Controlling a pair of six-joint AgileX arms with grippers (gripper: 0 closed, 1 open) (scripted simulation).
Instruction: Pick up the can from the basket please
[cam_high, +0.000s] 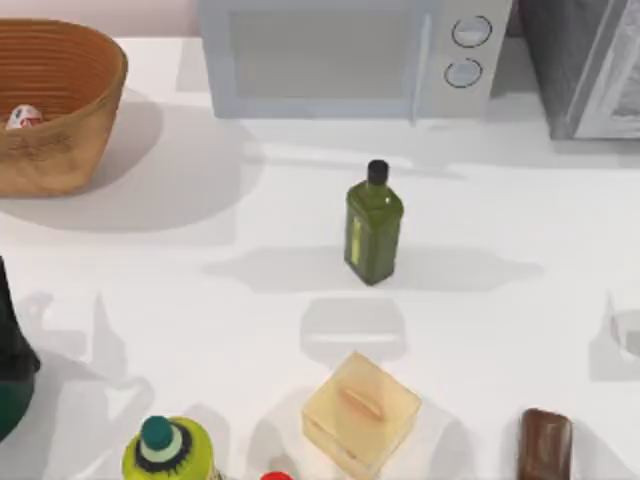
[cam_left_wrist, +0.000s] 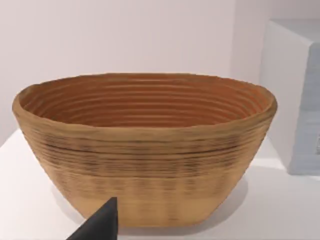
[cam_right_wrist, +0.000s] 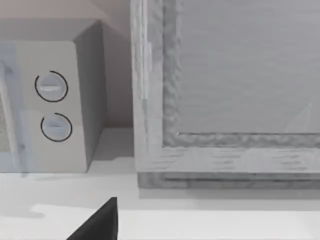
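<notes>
The basket stands at the table's back left corner, an oval orange-brown wicker tub with ribbed inner walls. Inside it, against its left part, lies the can, small and white with red markings. The left wrist view faces the basket from outside at some distance; its near wall hides the can there. A dark tip of my left gripper pokes in low in that view, clear of the basket. A dark tip of my right gripper shows before the microwave and a grey cabinet.
A green square bottle with a black cap stands mid-table. Microwave and grey cabinet line the back. Along the front edge sit a yellow-green bottle, a tan box and a brown block. A dark shape sits at the left edge.
</notes>
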